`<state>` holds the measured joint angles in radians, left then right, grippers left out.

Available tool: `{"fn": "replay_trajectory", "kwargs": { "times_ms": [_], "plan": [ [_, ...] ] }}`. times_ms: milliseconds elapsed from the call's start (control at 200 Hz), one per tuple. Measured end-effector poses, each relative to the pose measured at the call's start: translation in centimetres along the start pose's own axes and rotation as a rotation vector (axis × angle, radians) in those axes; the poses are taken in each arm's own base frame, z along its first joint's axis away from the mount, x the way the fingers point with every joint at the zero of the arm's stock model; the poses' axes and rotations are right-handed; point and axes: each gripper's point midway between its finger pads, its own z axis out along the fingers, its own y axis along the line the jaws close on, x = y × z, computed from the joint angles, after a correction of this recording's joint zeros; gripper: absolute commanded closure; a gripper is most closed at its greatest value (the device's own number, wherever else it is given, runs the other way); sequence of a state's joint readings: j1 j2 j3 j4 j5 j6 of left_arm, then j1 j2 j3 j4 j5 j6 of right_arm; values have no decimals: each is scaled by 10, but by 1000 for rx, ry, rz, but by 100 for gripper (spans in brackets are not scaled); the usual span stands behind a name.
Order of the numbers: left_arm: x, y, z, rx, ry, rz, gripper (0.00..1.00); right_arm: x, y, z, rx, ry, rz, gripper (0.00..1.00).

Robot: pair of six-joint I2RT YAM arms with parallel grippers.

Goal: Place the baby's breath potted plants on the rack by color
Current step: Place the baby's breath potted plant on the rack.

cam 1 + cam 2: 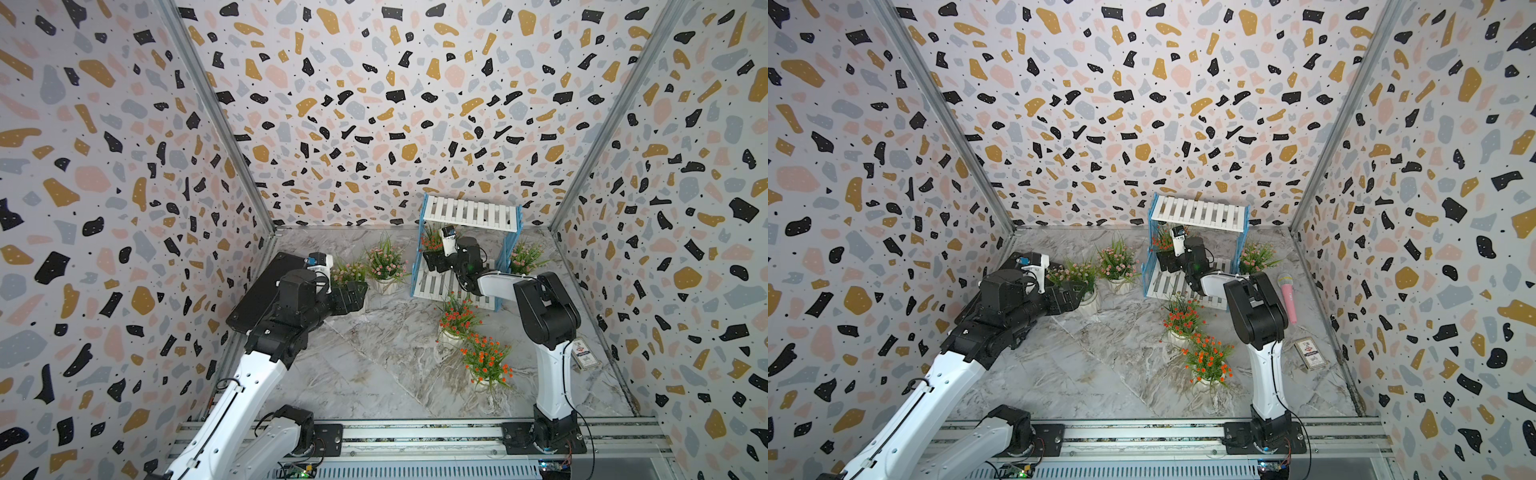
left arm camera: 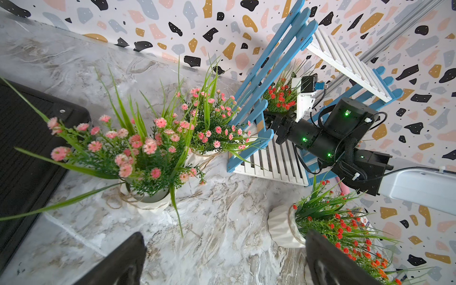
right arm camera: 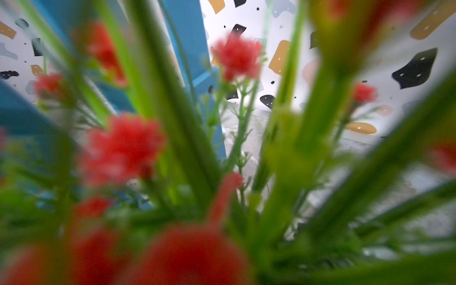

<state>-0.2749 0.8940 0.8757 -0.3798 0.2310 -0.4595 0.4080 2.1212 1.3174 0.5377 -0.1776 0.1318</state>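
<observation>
- Two arms reach over the marble table (image 1: pixel 374 374).
- One flat black case (image 1: pixel 266 286) lies by the left wall, under the left arm.
- One rack (image 1: pixel 469 212) stands against the back wall. It has two white slatted tiers and two blue side frames.
- There are six baby's breath potted plants, three pink and three orange-red.
  - Pink: one (image 1: pixel 348 272) is just behind the left gripper (image 1: pixel 352 294), a second (image 1: pixel 385 259) stands between that one and the rack, and a third (image 1: pixel 524 255) stands right of the rack. All three are on the table.
  - Orange-red: one (image 1: pixel 431 240) is at the lower tier's left end with its pot hidden by the right gripper (image 1: pixel 434 262). Two (image 1: pixel 456 316) (image 1: pixel 486 361) stand on the table in front of the rack.
- The left gripper's fingers (image 2: pixel 118 261) are spread wide with nothing between them.
- The right gripper is spread, and leaves and blossoms fill its wrist view.
- One pink microphone (image 1: pixel 1287 297) lies right of the rack.
- One small card box (image 1: pixel 1310 354) lies near the right wall.
</observation>
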Motion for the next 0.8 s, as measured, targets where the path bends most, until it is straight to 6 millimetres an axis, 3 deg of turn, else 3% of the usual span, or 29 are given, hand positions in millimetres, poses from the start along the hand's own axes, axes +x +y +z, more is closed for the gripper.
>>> {"fn": "replay_trajectory", "kwargs": {
  "times_ms": [165,476,661,796],
  "plan": [
    [-3,-2,-5,7,-17,4,1,11,5,-13,-13,14,-4,0],
    [-3,-3,-10,7,-25,6,1,14,15,-54,-20,-18,-25,0],
    [-3,-3,-10,1,-27,11,1,24,26,-102,-25,-25,-31,0],
    [3,-2,-2,-21,-9,35,1,-5,53,-153,-48,-83,-59,1]
  ]
}}
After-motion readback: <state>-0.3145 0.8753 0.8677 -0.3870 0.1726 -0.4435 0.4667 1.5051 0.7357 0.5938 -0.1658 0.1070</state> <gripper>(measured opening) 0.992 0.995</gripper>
